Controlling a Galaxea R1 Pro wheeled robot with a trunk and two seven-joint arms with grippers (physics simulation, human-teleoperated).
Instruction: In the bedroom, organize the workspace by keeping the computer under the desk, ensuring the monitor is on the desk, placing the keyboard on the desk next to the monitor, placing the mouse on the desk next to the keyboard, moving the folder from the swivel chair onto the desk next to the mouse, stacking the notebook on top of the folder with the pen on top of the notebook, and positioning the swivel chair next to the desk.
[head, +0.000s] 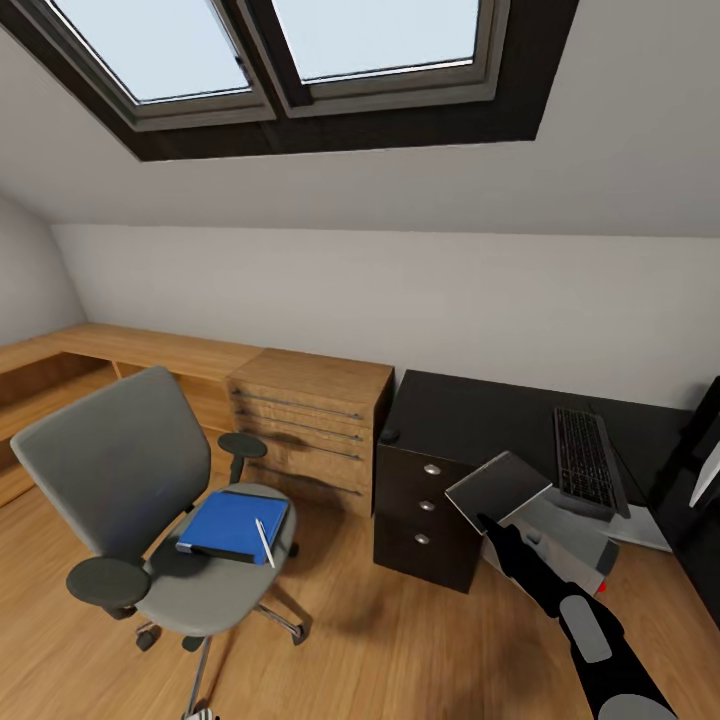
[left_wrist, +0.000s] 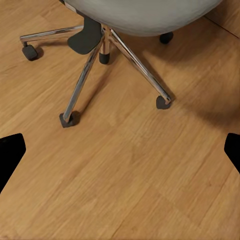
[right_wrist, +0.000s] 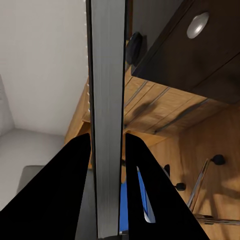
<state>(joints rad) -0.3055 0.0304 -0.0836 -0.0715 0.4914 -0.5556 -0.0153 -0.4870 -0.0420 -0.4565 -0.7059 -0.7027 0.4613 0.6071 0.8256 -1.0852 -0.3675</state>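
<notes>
Clamping the notebook (head: 498, 487) at lower right, the right gripper (head: 487, 524) hangs before the desk (head: 470, 415) drawers; folder (head: 232, 524) and pen (head: 265, 542) lie on the chair (head: 130, 480), lower left; left gripper (left_wrist: 120, 150) spread open.

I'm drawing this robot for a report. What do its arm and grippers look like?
The right arm is matte black with grey panels. The right gripper has two flat, matte black fingers. The left gripper's fingers are plain black too. No cables show.
</notes>
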